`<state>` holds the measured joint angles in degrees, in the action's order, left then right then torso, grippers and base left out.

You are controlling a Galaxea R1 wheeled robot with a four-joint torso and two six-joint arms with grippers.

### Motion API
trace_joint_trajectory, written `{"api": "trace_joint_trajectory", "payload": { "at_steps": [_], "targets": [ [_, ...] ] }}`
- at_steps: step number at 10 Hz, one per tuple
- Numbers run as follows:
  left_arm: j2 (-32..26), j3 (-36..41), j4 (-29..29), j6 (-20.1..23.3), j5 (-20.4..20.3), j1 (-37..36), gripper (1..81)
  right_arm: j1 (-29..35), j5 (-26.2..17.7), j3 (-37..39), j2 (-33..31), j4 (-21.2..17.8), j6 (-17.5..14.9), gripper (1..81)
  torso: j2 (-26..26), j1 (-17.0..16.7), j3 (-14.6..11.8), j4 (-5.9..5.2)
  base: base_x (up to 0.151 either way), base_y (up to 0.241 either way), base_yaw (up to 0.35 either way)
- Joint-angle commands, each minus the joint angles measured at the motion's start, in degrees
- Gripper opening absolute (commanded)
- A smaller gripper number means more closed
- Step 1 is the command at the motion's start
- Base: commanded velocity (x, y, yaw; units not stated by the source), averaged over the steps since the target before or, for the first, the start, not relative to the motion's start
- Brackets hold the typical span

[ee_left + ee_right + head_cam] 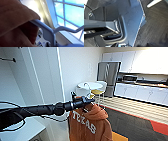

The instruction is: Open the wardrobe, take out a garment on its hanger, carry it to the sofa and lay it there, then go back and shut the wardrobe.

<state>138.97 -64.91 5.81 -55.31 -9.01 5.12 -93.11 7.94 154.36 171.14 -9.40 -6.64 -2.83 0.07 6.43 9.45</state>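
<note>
Hoodie (87, 123) hangs free beside the white wardrobe (42, 74), its hanger (48, 32) pinched in your left gripper (86, 101), arm held out so the cloth clears the floor for carrying.

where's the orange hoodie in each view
Head view: the hoodie hangs at lower centre, below the left gripper.
Left wrist view: the hoodie takes up the left half, close up.
Right wrist view: I can't find it there.
Shared landmark: the white hanger, by the gripper in the head view and against the fabric in the left wrist view.
</note>
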Motion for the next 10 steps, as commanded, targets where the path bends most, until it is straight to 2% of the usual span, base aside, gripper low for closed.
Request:
{"api": "trace_joint_trajectory", "payload": {
  "at_steps": [1, 2, 3, 4, 5, 7, 8, 9, 10],
  "targets": [
    [-0.18, 1.37, 2.18, 1.34, -5.41, -11.49, 1.0, 0.25, -2.75, -6.35, -2.88, -0.01, -0.21, 81.1, 0.00, 0.00, 0.00, 0.00, 0.000, 0.000, -0.283],
    [-0.36, 1.46, 2.18, 1.34, -5.41, -11.49, 1.0, 0.07, -1.35, -7.41, -3.50, -0.27, -0.21, 81.1, 0.00, 0.00, 0.00, 0.00, 0.000, 0.000, -0.283],
    [-0.36, 1.46, 2.18, 1.34, -5.41, -11.49, 1.0, -0.02, -0.99, -7.41, -3.41, -0.44, -0.21, 81.1, 0.00, 0.00, 0.00, -4.30, 0.000, 0.000, -0.283],
    [-0.36, 1.46, 2.27, 1.34, -5.41, -11.49, 1.0, 0.07, -0.99, -7.50, -3.33, -0.44, -0.21, 81.1, 0.00, 0.00, 0.00, -5.63, 0.000, 0.000, -0.282],
    [-0.36, 1.46, 2.18, 1.34, -5.41, -11.49, 1.0, 0.16, -0.99, -7.59, -3.33, -0.44, -0.21, 81.1, 0.00, 0.00, 0.00, -6.14, 0.000, 0.000, -0.283],
    [-0.36, 1.46, 2.18, 1.34, -5.41, -11.49, 1.0, 0.25, -0.99, -7.50, -3.15, -0.44, -0.21, 81.1, 0.00, 0.00, 0.00, -9.02, 0.000, 0.000, -0.283],
    [-0.27, 1.46, 2.18, 1.34, -5.41, -11.49, 1.0, 0.25, -0.99, -7.42, -3.15, -0.53, -0.21, 81.1, 0.00, 0.00, 0.00, -5.48, 0.000, 0.000, -0.282],
    [-0.27, 1.54, 2.18, 1.34, -5.41, -11.49, 1.0, 0.25, -0.99, -7.33, -3.15, -0.71, -0.21, 81.1, 0.00, 0.00, 0.00, -7.43, 0.000, 0.000, -0.283],
    [-0.27, 1.54, 2.27, 1.34, -5.41, -11.49, 1.0, 0.25, -0.99, -7.33, -3.15, -0.71, -0.21, 81.1, 0.00, 0.00, 0.00, -8.65, 0.000, 0.000, -0.283]
  ]
}}
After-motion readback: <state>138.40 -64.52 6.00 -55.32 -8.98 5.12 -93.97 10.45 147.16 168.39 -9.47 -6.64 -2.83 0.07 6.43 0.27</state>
